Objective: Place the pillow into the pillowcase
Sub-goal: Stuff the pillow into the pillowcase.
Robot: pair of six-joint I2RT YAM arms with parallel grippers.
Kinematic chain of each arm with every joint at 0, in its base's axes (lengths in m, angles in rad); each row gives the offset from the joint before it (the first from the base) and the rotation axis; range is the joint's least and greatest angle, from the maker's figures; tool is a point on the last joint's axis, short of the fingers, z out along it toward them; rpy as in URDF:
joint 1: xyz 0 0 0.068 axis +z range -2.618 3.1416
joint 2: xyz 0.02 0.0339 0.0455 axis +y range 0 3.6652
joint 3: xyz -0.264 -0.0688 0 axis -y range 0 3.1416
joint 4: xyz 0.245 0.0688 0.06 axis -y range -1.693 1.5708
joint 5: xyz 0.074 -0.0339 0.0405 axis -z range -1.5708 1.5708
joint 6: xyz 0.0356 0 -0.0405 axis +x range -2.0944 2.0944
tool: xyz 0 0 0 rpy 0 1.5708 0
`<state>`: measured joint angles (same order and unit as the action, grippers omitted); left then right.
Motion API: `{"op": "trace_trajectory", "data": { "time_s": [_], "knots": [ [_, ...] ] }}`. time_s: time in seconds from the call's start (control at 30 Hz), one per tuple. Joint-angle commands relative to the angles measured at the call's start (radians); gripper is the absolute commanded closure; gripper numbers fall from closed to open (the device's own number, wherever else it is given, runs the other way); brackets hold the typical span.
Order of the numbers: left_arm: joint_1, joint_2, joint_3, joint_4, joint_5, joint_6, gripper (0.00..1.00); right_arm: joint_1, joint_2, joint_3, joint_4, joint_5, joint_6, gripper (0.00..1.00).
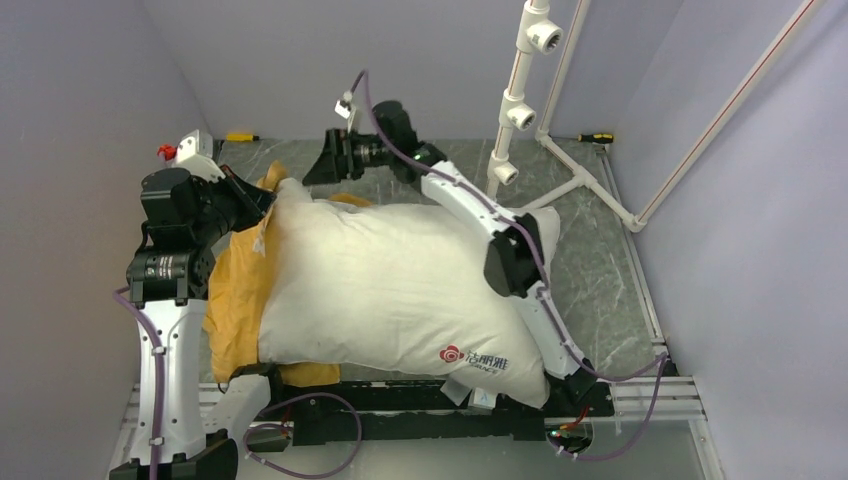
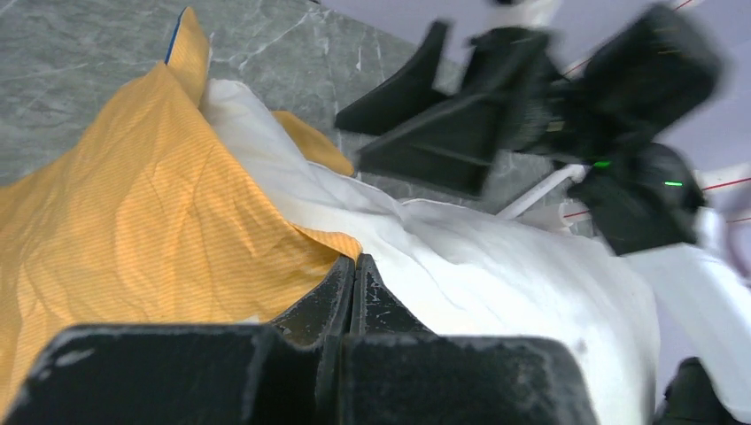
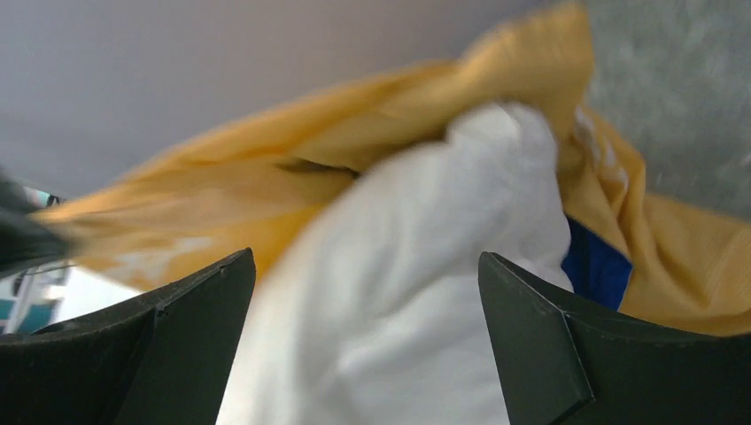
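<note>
The plump white pillow [image 1: 400, 290] lies across the middle of the table, its red logo [image 1: 451, 354] toward the near edge. Its left side sits partly inside the orange-yellow pillowcase [image 1: 235, 290], which bunches at the left. My left gripper [image 1: 262, 203] is at the case's upper opening. In the left wrist view its jaws [image 2: 354, 262] are shut, with the orange hem [image 2: 328, 241] running into their tips. My right gripper [image 1: 322, 160] hovers open over the pillow's far corner [image 3: 398, 292]. Its fingers [image 3: 531, 310] stand wide apart, holding nothing. A strip of blue fabric [image 3: 595, 266] shows beside that corner.
A white pipe frame [image 1: 520, 110] stands at the back right. Two yellow-handled screwdrivers [image 1: 240, 136] [image 1: 597, 138] lie along the back wall. Pale purple walls close in the left, right and back. My right arm [image 1: 510, 250] lies across the pillow's right end.
</note>
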<state>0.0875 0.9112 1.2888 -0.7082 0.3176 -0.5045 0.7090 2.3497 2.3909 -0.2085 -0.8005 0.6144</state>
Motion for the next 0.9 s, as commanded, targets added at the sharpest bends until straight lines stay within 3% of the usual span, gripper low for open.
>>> {"op": "trace_trajectory", "data": {
  "time_s": [0.0, 0.13, 0.2, 0.27, 0.37, 0.4, 0.57, 0.7, 0.87],
  "knots": [
    [-0.004, -0.01, 0.02, -0.017, -0.037, 0.033, 1.0, 0.026, 0.168, 0.014, 0.068, -0.112, 0.171, 0.0],
    [-0.004, 0.0, 0.024, -0.029, -0.051, 0.043, 1.0, 0.077, 0.191, -0.051, 0.189, -0.261, 0.271, 0.02],
    [-0.003, 0.007, 0.024, -0.034, -0.065, 0.044, 1.0, 0.101, 0.135, -0.157, 0.314, -0.296, 0.324, 0.1],
    [-0.004, 0.014, 0.03, -0.041, -0.088, 0.056, 1.0, 0.105, 0.058, -0.271, 0.433, -0.306, 0.372, 0.34],
    [-0.003, 0.025, 0.036, -0.059, -0.169, 0.068, 1.0, 0.081, -0.049, -0.41, 0.531, -0.308, 0.425, 0.94],
    [-0.003, 0.029, 0.037, -0.064, -0.203, 0.069, 1.0, 0.071, -0.094, -0.443, 0.5, -0.299, 0.394, 1.0],
    [-0.003, 0.049, 0.047, -0.048, -0.316, 0.052, 1.0, 0.053, -0.275, -0.468, 0.134, -0.263, 0.016, 1.0],
    [-0.004, 0.044, 0.044, 0.037, -0.364, 0.036, 1.0, 0.068, -0.343, -0.501, 0.016, -0.274, -0.108, 1.0],
    [-0.003, 0.063, 0.058, 0.145, -0.278, 0.028, 1.0, 0.146, -0.316, -0.426, -0.118, -0.322, -0.233, 1.0]
  ]
}}
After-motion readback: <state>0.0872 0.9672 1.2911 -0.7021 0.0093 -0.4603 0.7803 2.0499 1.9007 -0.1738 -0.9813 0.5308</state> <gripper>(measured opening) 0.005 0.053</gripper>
